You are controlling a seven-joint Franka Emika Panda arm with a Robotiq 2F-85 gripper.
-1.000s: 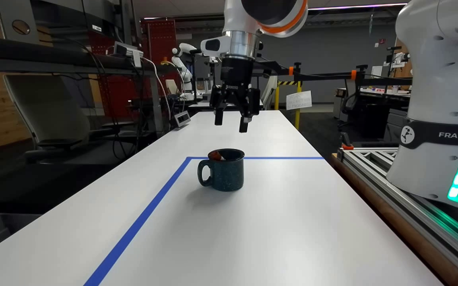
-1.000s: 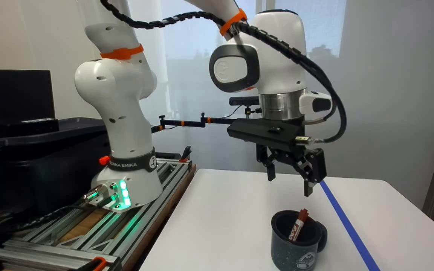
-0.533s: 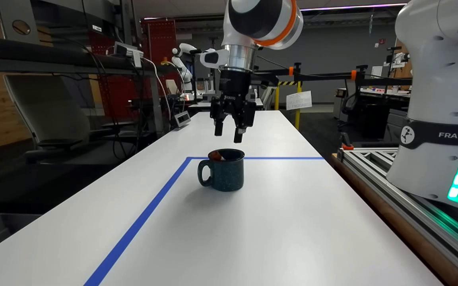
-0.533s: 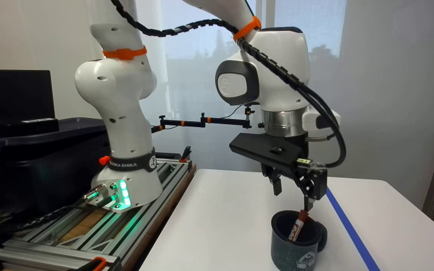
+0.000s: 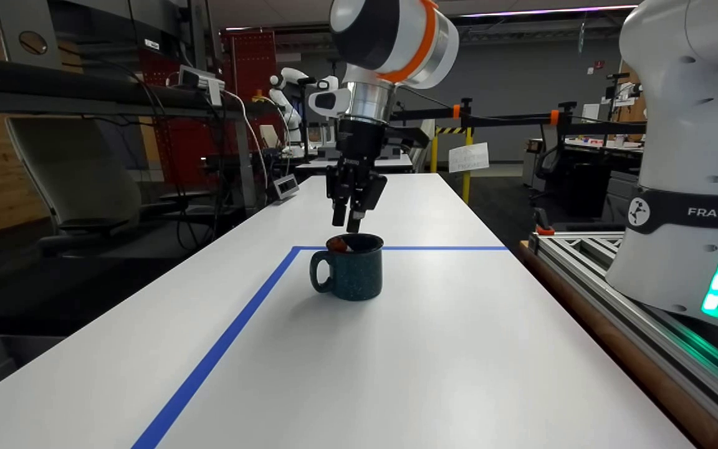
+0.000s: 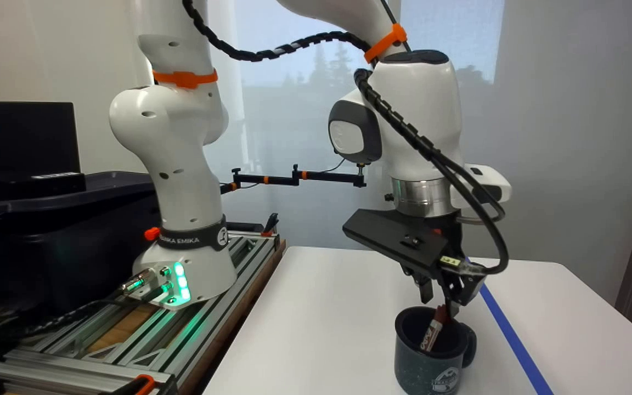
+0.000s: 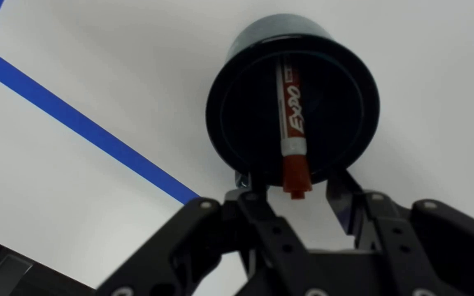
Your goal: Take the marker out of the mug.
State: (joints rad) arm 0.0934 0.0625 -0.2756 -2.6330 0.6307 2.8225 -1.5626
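Observation:
The dark teal mug (image 5: 359,277) stands upright on the white table, its handle toward the blue tape in an exterior view. Leaning inside it is a red-and-white marker (image 7: 291,105), whose red cap pokes past the rim (image 7: 364,96) toward my gripper (image 7: 297,177). The two fingers flank the cap with a gap on either side in the wrist view, so the jaws are open, though only partly. From outside, the tilted gripper (image 6: 439,305) hovers just above the mug's handle side, one fingertip near the cap (image 6: 441,314). Contact there cannot be told. The marker's lower end is in shadow.
Blue tape (image 5: 228,340) runs along the white table (image 5: 459,349) on the handle side of the mug. The robot's base (image 6: 190,269) is mounted on a metal frame beside the table. A dark bin (image 6: 63,252) sits behind that base.
The gripper has come down toward the mug and tilted, and its fingers have drawn closer together. Mug and marker have stayed in place.

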